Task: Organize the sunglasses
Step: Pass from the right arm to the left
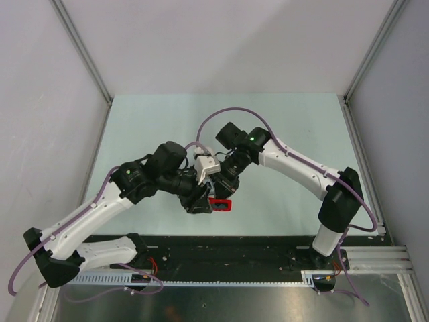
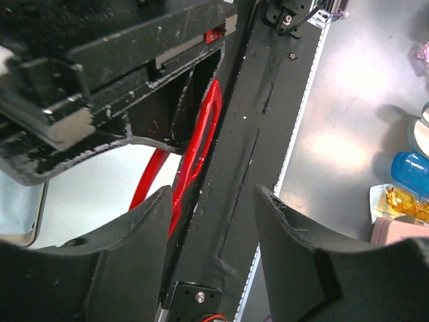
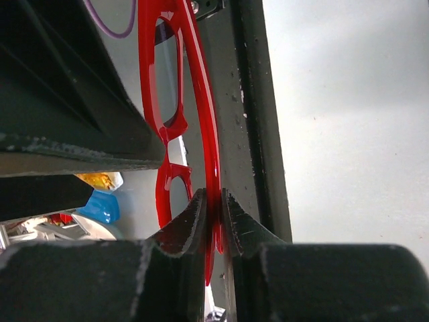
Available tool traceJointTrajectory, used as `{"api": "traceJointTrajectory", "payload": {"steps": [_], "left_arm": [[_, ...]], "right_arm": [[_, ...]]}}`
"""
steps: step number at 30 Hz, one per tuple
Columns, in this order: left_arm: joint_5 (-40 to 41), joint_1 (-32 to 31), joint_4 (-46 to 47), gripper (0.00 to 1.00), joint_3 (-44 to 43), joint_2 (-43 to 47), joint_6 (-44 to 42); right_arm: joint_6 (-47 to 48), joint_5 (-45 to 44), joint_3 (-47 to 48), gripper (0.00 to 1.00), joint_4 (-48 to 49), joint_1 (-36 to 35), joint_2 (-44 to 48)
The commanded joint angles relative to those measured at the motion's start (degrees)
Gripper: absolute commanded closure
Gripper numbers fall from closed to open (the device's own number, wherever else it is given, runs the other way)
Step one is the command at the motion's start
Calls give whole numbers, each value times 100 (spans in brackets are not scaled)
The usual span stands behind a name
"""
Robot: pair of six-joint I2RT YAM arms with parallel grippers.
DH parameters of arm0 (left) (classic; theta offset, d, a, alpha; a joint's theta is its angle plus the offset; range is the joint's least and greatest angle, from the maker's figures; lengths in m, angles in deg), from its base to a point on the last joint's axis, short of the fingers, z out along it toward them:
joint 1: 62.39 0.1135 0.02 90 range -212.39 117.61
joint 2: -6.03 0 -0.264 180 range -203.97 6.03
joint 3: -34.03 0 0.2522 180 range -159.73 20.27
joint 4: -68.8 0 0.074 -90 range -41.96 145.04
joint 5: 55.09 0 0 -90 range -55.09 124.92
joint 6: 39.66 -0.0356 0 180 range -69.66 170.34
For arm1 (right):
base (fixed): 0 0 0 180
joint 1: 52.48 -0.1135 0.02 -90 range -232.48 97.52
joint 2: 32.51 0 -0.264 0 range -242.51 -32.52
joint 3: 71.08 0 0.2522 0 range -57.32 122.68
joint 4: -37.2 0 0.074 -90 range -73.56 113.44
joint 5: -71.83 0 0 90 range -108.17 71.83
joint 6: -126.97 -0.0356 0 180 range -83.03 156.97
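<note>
The red-framed sunglasses (image 1: 221,204) are held in the air above the table's front middle, between both arms. My right gripper (image 1: 218,190) is shut on them. In the right wrist view its jaws (image 3: 214,204) pinch the thin red frame (image 3: 201,87) edge-on. My left gripper (image 1: 200,201) is open beside the glasses. In the left wrist view (image 2: 211,228) its fingers stand wide apart, and the red frame (image 2: 204,134) runs just past the left finger (image 2: 134,255), not between the pads. No case or cloth shows in the top view.
The black strip (image 1: 268,245) and metal rail (image 1: 362,258) run along the table's front edge, right below the glasses. Off the table, a blue object (image 2: 412,171) and a yellow packet (image 2: 402,201) lie on the grey floor. Enclosure posts stand at the far corners.
</note>
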Motion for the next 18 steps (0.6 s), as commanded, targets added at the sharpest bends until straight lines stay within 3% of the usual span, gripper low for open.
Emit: {"api": "traceJointTrajectory", "payload": {"steps": [1, 9, 18], "left_arm": [[60, -42, -35, 40, -232, 68, -334], [-274, -165, -27, 39, -75, -134, -422], [-476, -394, -141, 48, 58, -134, -545]], "right_arm": [[171, 109, -33, 100, -131, -119, 76], [206, 170, -42, 100, -148, -172, 85], [232, 302, -7, 100, -166, -137, 111]]}}
